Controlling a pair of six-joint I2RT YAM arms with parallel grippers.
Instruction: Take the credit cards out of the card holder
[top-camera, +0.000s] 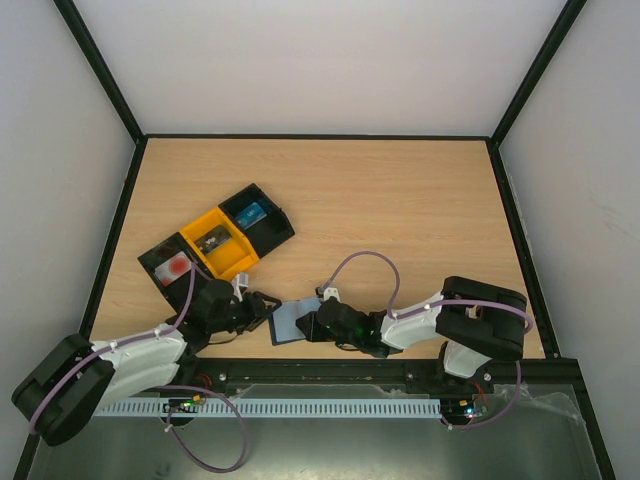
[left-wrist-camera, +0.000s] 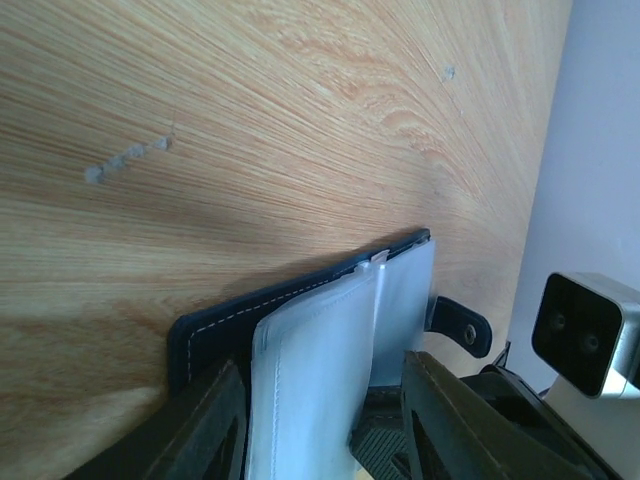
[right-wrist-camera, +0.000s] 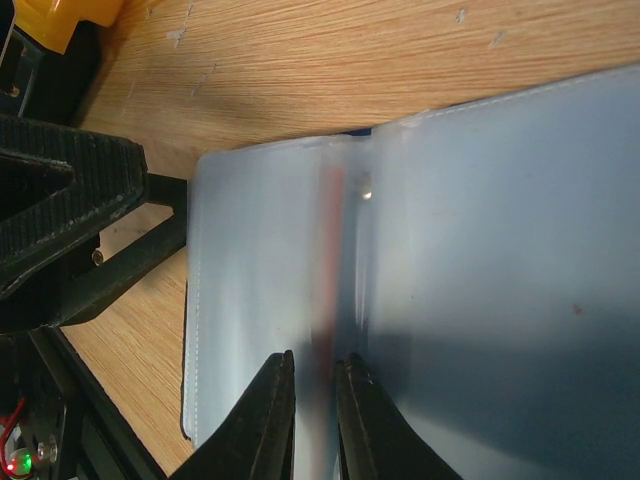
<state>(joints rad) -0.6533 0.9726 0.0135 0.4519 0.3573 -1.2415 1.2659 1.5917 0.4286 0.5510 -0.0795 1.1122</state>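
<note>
The card holder (top-camera: 288, 321) lies open near the table's front edge, with grey-blue panels and a black rim. My left gripper (top-camera: 262, 306) is at its left end. In the left wrist view its jaws stand wide apart around a clear sleeve panel (left-wrist-camera: 315, 380), and the tab clasp (left-wrist-camera: 462, 326) shows beyond. My right gripper (top-camera: 316, 326) is over the holder's fold. Its fingers (right-wrist-camera: 272, 420) are slightly apart at a thin reddish-edged leaf (right-wrist-camera: 325, 300) standing between the panels (right-wrist-camera: 500, 250); I cannot tell whether it is a card or a sleeve. A white card with a red mark (top-camera: 174, 266), a dark card (top-camera: 212, 240) and a blue card (top-camera: 250, 213) lie in trays.
Three box trays stand in a slanted row at the left: black (top-camera: 160, 258), yellow (top-camera: 232, 252) and black (top-camera: 274, 228). A black frame rail (top-camera: 330, 375) runs along the front edge, just on the near side of both grippers. Bare wood lies beyond.
</note>
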